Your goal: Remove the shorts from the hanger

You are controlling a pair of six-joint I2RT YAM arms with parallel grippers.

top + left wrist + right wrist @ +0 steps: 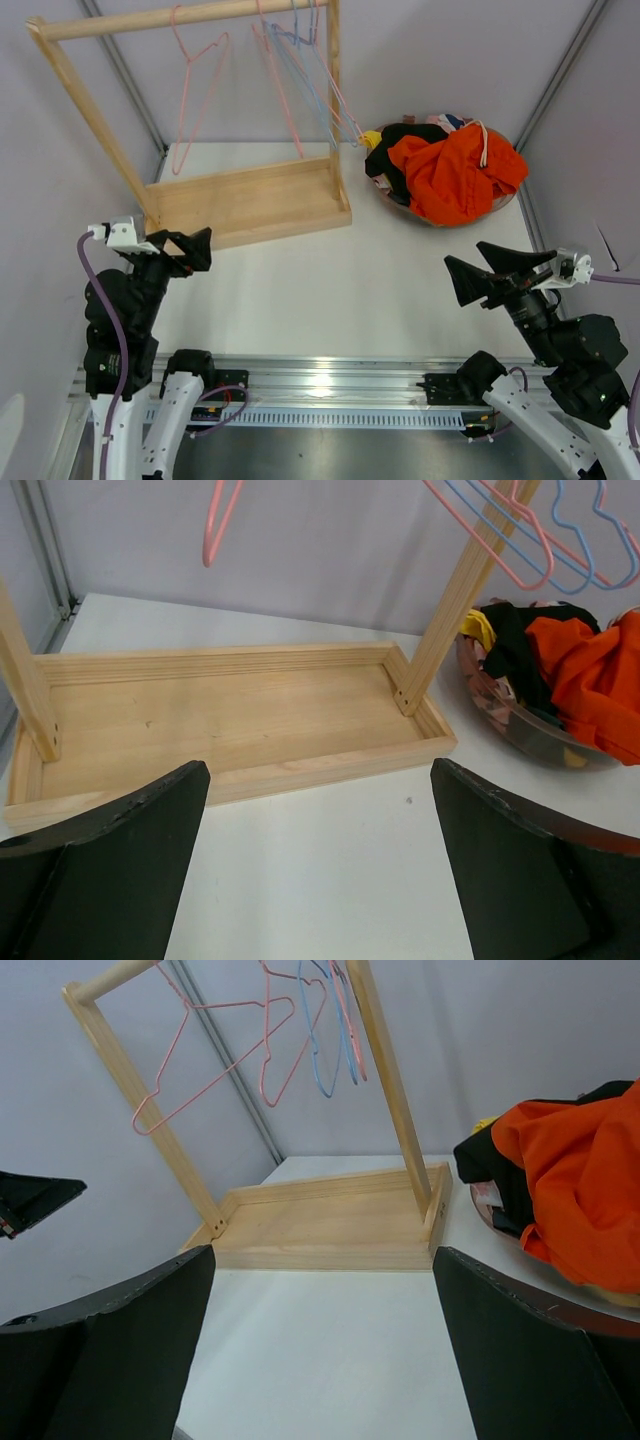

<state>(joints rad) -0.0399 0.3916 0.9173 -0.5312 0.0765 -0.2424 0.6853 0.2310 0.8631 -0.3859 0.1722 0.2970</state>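
Overhead view plus two low wrist views.
All face far from the near edge, sharing the pale wooden rack [250, 200].

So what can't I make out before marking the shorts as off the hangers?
- How many shorts are piled: top view, the orange shorts cover most of the basket; only edges of others show.
- Hooks of the right-hand hangers: top view, cut off by the upper edge.
- Basket's right side: left wrist view, cut by the frame edge.

no legible text in any view, no label, brand or number readable on wooden rack [250, 200], shorts [455, 170]
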